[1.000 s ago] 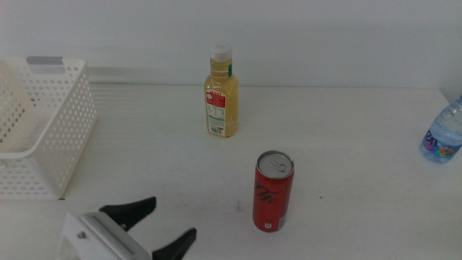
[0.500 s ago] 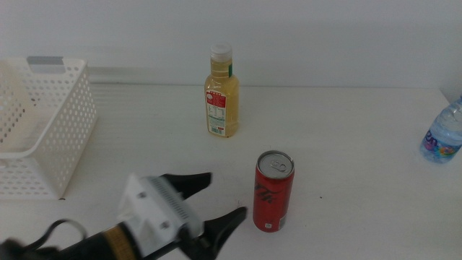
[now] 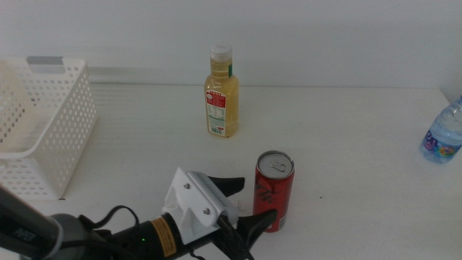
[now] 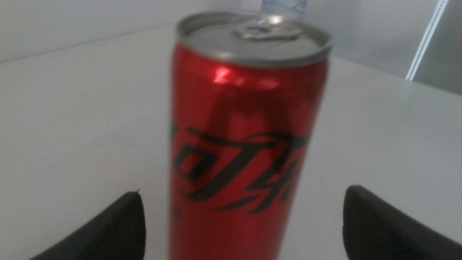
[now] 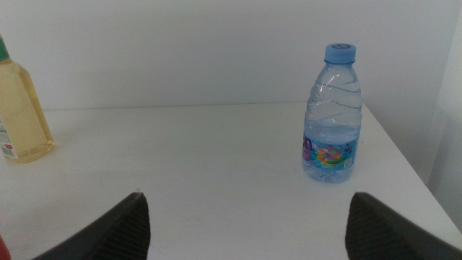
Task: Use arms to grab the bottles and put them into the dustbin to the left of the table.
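The left hand [image 3: 247, 202], on a black arm entering from the lower left of the middle view, is released, its two dark jaws spread on either side of the upright red aluminium soda can [image 3: 273, 191] without touching it. That can stands lower centre on the plain white tabletop [image 3: 346, 137].

The left wrist view fills with the can [image 4: 245, 137], showing its silver top, pull tab and black script, detail the middle view shows smaller.

The right hand [image 5: 245, 217] appears only in the right wrist view, released, jaws wide apart above bare tabletop. That view shows the whole small clear blue-capped water bottle [image 5: 331, 115], which the middle view crops at its right edge [image 3: 442, 133].

The yellow-juice bottle with white cap [image 3: 221, 92] stands upper centre, well apart from the can. The white perforated plastic basket [image 3: 43, 130] occupies the left edge.
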`<action>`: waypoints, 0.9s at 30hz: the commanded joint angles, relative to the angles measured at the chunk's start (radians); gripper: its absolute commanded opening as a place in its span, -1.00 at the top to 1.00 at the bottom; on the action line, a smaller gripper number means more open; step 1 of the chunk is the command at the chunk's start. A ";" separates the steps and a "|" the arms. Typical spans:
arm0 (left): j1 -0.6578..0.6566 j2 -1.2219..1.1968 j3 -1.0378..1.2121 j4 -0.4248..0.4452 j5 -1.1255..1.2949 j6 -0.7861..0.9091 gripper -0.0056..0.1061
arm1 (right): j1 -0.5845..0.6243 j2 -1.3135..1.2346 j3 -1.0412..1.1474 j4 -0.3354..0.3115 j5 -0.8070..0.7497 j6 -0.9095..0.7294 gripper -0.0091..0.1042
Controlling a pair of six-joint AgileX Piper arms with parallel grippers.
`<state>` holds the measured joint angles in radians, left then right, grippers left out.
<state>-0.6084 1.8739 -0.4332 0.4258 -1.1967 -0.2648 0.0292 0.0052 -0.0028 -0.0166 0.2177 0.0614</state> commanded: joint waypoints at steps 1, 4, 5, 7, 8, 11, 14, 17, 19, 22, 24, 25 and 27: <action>-0.027 0.004 -0.013 -0.038 -0.024 -0.013 -0.78 | -0.006 -0.005 0.003 -0.004 -0.006 -0.005 -0.76; -0.050 0.006 -0.035 -0.057 0.009 -0.001 -0.78 | -0.006 -0.005 0.003 -0.004 -0.006 -0.005 -0.76; -0.050 0.008 -0.047 -0.058 0.025 -0.001 -0.78 | -0.006 -0.005 0.003 -0.004 -0.006 -0.005 -0.76; -0.050 0.012 -0.068 -0.056 0.042 -0.001 -0.78 | -0.006 -0.005 0.003 -0.004 -0.006 -0.005 -0.76; -0.050 0.020 -0.080 -0.060 0.048 -0.001 -0.78 | -0.006 -0.005 0.003 -0.004 -0.006 -0.005 -0.76; -0.050 0.048 -0.120 -0.060 0.066 -0.019 -0.78 | -0.006 -0.005 0.003 -0.004 -0.006 -0.005 -0.76; -0.050 0.093 -0.162 -0.060 0.066 -0.036 -0.78 | -0.006 -0.005 0.003 -0.004 -0.006 -0.005 -0.76; -0.050 0.134 -0.205 -0.060 0.066 -0.050 -0.78 | -0.006 -0.005 0.003 -0.004 -0.006 -0.005 -0.76; -0.050 0.155 -0.230 -0.060 0.066 -0.050 -0.78 | -0.006 -0.005 0.003 -0.004 -0.006 -0.005 -0.76; -0.050 0.190 -0.269 -0.050 0.066 -0.052 -0.78 | -0.006 -0.005 0.003 -0.004 -0.006 -0.005 -0.76; -0.050 0.195 -0.283 -0.043 0.066 -0.057 -0.75 | -0.006 -0.005 0.003 -0.004 -0.006 -0.005 -0.76; -0.050 0.195 -0.285 -0.043 0.066 -0.057 -0.72 | -0.006 -0.005 0.003 -0.004 -0.006 -0.005 -0.76; -0.050 0.195 -0.288 -0.041 0.066 -0.057 -0.58 | -0.006 -0.005 0.003 -0.004 -0.006 -0.005 -0.76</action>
<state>-0.6569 2.0659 -0.7138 0.3874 -1.1234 -0.3103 0.0292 0.0043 -0.0028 -0.0166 0.2177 0.0614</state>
